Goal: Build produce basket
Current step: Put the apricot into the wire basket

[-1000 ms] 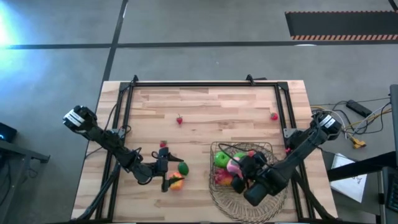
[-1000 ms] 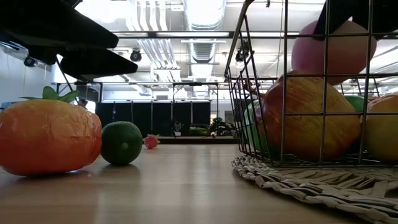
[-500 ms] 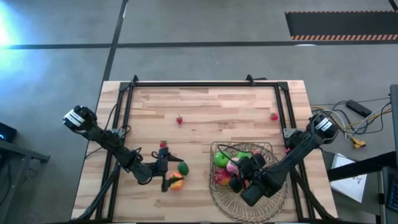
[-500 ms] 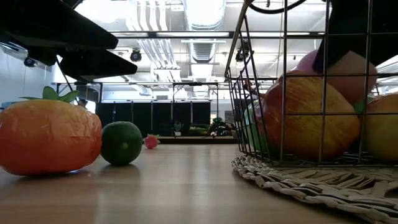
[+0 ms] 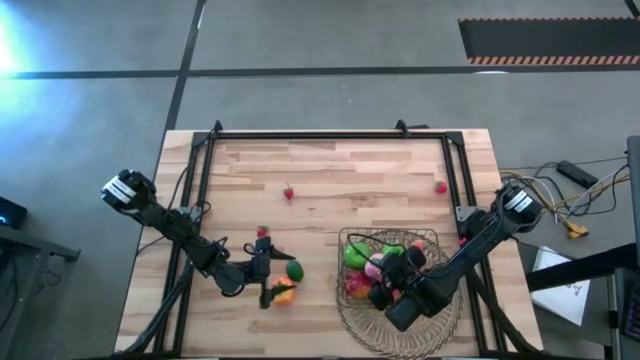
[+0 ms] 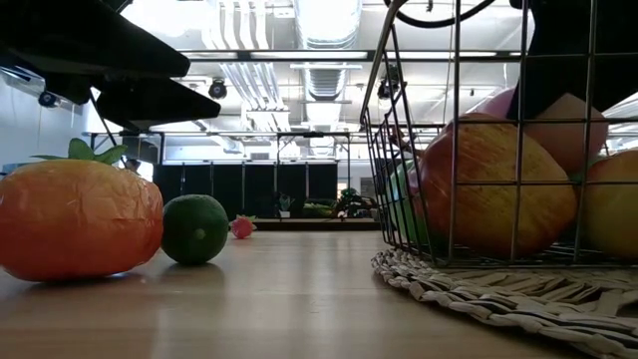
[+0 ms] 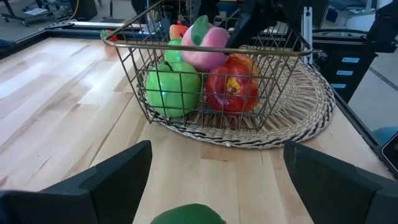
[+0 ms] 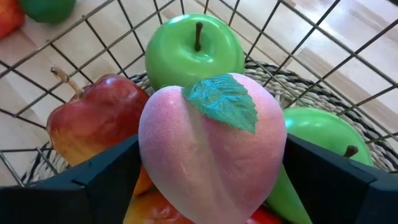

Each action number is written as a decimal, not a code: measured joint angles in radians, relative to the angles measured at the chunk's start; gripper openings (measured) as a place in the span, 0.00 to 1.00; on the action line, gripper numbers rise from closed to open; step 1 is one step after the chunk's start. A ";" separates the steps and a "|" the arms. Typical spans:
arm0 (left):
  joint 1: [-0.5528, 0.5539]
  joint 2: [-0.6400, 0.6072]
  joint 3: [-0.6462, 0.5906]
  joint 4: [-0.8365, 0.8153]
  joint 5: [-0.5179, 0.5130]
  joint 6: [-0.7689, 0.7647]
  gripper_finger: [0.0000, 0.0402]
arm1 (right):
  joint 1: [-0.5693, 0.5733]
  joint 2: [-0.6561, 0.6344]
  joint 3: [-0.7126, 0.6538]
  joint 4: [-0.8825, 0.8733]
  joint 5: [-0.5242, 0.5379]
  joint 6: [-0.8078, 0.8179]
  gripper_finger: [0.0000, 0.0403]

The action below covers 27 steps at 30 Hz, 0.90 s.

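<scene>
The wire basket (image 5: 390,262) stands on a round woven mat (image 5: 392,330) at the table's near right. It holds a green apple (image 8: 194,50), a red apple (image 8: 99,118) and more produce. My right gripper (image 8: 212,186) reaches down into it, open, its fingers on either side of a pink peach (image 8: 211,155) with a green leaf. My left gripper (image 5: 272,272) hovers open at the near left. A green lime (image 5: 294,269) lies just beyond its fingers and an orange fruit (image 5: 284,294) lies beside them on the table. My right gripper comes slanting down from above. Its fingers (image 8: 106,180) stand close against the peach's two sides (image 8: 148,155); I cannot tell whether they touch it. The peach lies on the fruit beneath it, leaf side up.
Small red berries lie loose on the table: one by my left gripper (image 5: 262,232), one at the far middle (image 5: 288,192), one at the far right (image 5: 441,186). A black frame (image 5: 330,135) runs along the table's edges. Bare wood lies between the two arms.
My right gripper has gone down into the basket with the pink peach. The peach has sunk from above the red apple until it lies against the fruit in the basket.
</scene>
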 joint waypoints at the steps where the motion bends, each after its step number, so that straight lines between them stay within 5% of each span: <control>1: 0.000 0.000 0.000 0.000 0.000 0.000 0.87 | -0.001 0.000 0.000 0.000 -0.002 -0.005 0.91; 27: 0.000 0.000 0.000 0.000 0.006 0.000 0.87 | -0.065 -0.023 0.030 0.000 -0.114 -0.202 0.93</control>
